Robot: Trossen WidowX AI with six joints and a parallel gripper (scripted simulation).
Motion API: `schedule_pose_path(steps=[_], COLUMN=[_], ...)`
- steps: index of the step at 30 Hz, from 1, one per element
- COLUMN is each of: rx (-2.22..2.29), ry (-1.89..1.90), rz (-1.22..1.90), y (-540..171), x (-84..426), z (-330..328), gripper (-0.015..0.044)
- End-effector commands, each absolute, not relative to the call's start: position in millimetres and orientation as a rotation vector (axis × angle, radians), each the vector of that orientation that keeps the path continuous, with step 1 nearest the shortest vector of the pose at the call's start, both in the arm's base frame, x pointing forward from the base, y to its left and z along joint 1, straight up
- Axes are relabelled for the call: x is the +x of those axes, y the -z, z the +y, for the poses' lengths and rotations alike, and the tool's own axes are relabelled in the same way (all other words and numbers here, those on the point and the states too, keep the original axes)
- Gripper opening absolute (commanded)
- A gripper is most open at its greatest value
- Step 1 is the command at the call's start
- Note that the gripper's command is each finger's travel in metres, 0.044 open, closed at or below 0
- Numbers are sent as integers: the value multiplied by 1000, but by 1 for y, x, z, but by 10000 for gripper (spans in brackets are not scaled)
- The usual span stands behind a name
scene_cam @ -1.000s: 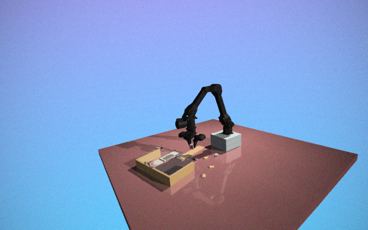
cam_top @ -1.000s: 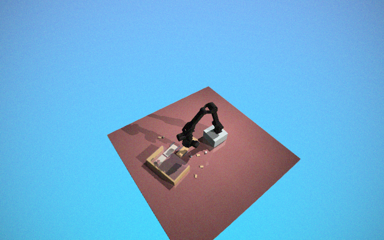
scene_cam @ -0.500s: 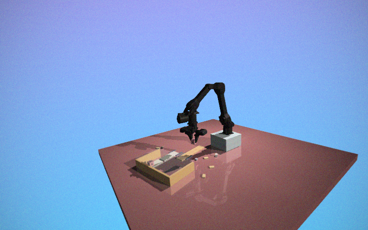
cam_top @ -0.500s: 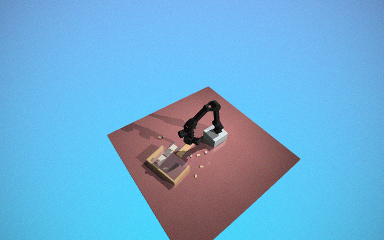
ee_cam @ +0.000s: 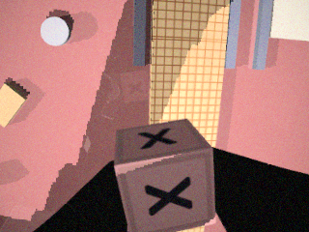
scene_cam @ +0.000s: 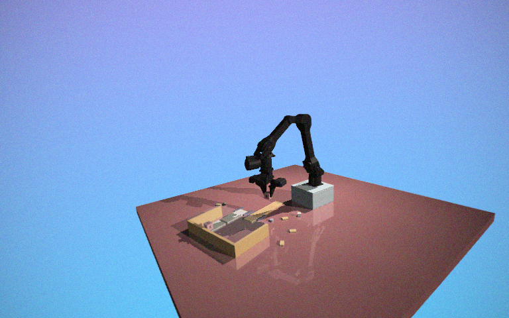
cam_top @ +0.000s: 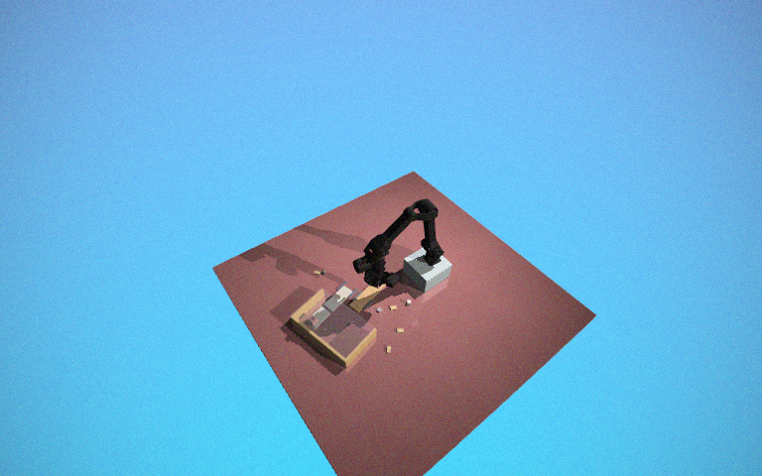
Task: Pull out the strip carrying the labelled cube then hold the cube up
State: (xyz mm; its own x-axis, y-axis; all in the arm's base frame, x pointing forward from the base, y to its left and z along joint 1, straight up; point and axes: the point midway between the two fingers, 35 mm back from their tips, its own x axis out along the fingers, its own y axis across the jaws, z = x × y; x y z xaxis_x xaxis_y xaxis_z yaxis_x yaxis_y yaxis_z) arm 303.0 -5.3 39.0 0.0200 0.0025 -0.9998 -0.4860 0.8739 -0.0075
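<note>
My gripper (scene_cam: 267, 195) (ee_cam: 158, 162) is shut on the labelled cube (scene_cam: 266, 196) (ee_cam: 169, 181), a greyish pink cube with black X marks. It holds the cube in the air above the yellow gridded strip (cam_top: 367, 297) (scene_cam: 262, 212) (ee_cam: 198, 82). In the top view the arm hides the cube. The gridded strip lies between blue-grey rails (ee_cam: 139, 34) (ee_cam: 233, 36) and reaches out from the tray's open side toward the arm base. A pale strip (cam_top: 343, 292) (scene_cam: 239, 213) (ee_cam: 292, 19) lies beside it, with another pink cube (scene_cam: 208, 225) near its far end.
A wooden-walled tray (cam_top: 346, 358) (scene_cam: 252, 240) surrounds the far ends. Small yellow blocks (cam_top: 400, 329) (scene_cam: 292, 230) (ee_cam: 11, 103) and a white cylinder (cam_top: 408, 302) (scene_cam: 298, 214) lie to one side. Another yellow block (cam_top: 317, 273) (scene_cam: 218, 205) lies on the other side. The white arm base (scene_cam: 323, 199) stands behind.
</note>
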Motion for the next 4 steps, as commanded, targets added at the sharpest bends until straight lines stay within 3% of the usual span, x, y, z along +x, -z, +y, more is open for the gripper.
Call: schedule_pose_path(steps=[1,4], rx=[-396,-396], ry=[-392,-392], rz=[1513,1513], y=[-40,-40], x=[303,303], z=[-5,-5], gripper=[0,0])
